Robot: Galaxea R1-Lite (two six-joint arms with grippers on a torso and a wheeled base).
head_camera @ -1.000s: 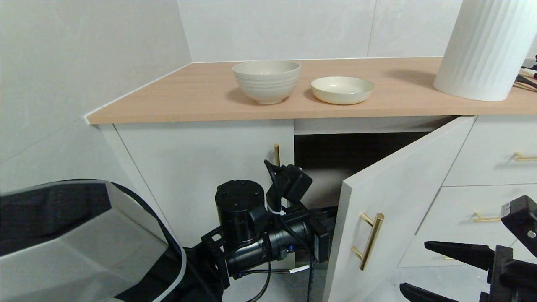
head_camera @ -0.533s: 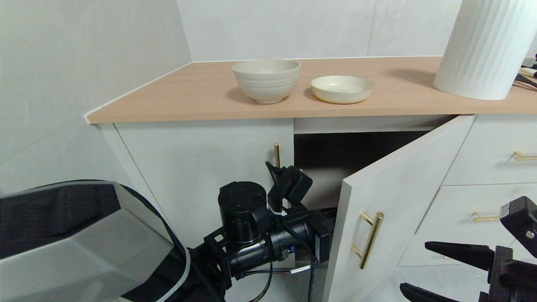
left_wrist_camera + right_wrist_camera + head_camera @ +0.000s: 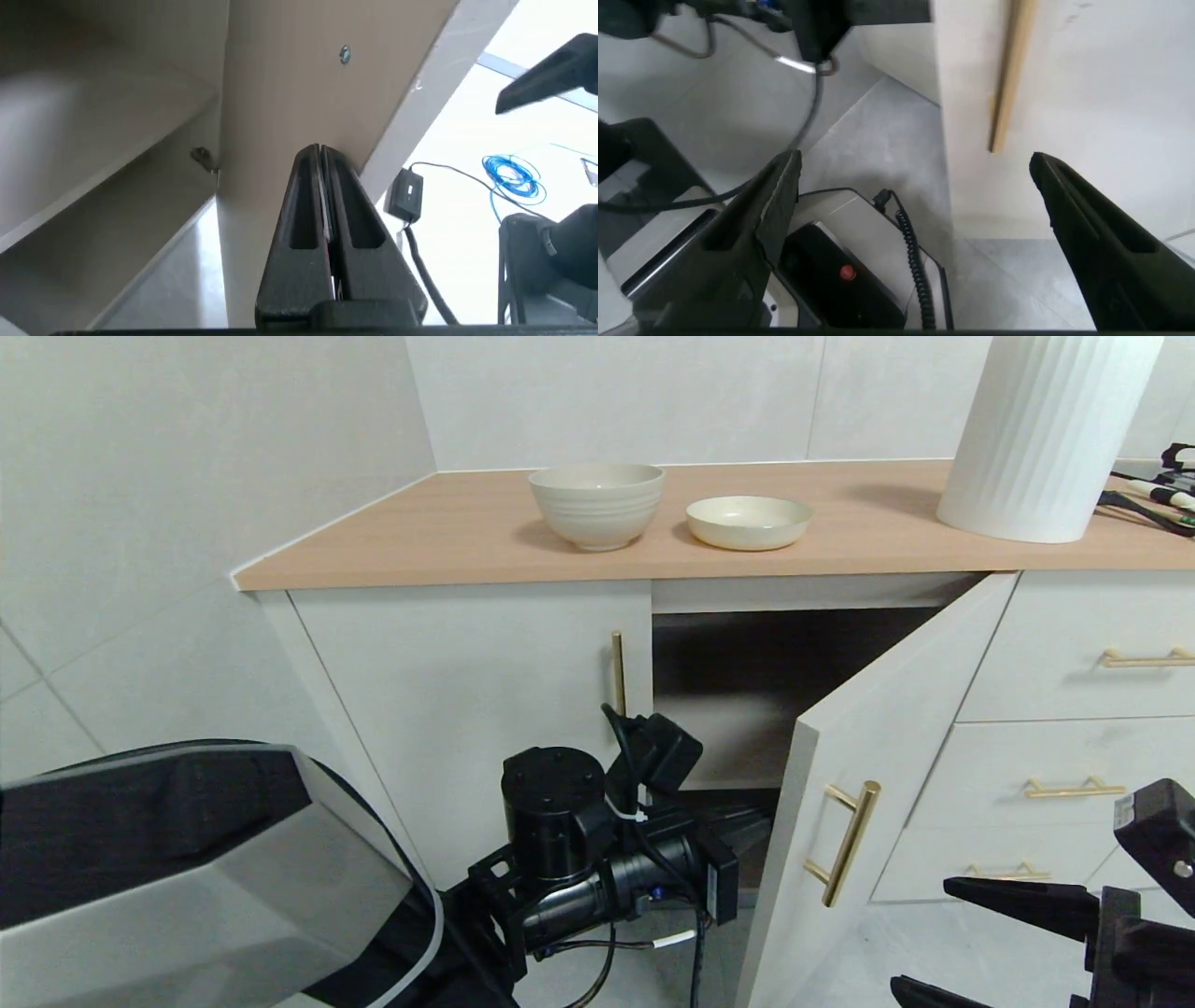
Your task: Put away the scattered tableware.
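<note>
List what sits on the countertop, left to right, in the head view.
bowl → plate → ribbed white container → utensils at the right edge

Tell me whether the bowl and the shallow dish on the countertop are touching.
Apart. The head view shows bare countertop between the bowl and the shallow dish.
</note>
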